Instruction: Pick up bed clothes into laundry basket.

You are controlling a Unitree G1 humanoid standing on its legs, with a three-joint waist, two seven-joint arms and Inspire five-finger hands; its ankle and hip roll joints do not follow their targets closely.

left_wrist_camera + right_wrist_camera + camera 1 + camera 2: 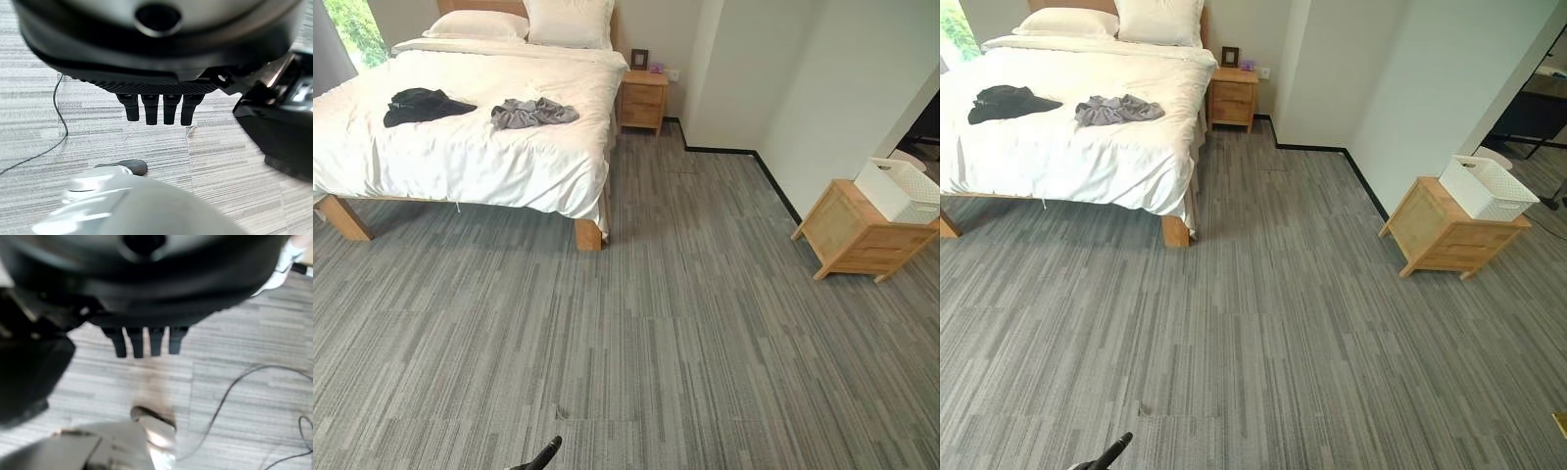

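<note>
Clothes, one black (423, 105) and one grey (532, 113), lie on the bed (470, 147), well apart from the white basket (1487, 187), while both hands, left (157, 108) and right (144, 341), seemingly hang relaxed and empty.

I count one bed (460, 147); on it two pillows (524, 22) at the head end, and two garments on the cover, one black (423, 105) and one grey (532, 113), lying near each other; one wooden nightstand (642, 101) just beside the bed's head, with one small picture frame (639, 59) on top; well apart from the bed, one low wooden cabinet (1449, 235) carrying one white laundry basket (1487, 187); I see two hands, left (157, 108) and right (145, 341).
</note>
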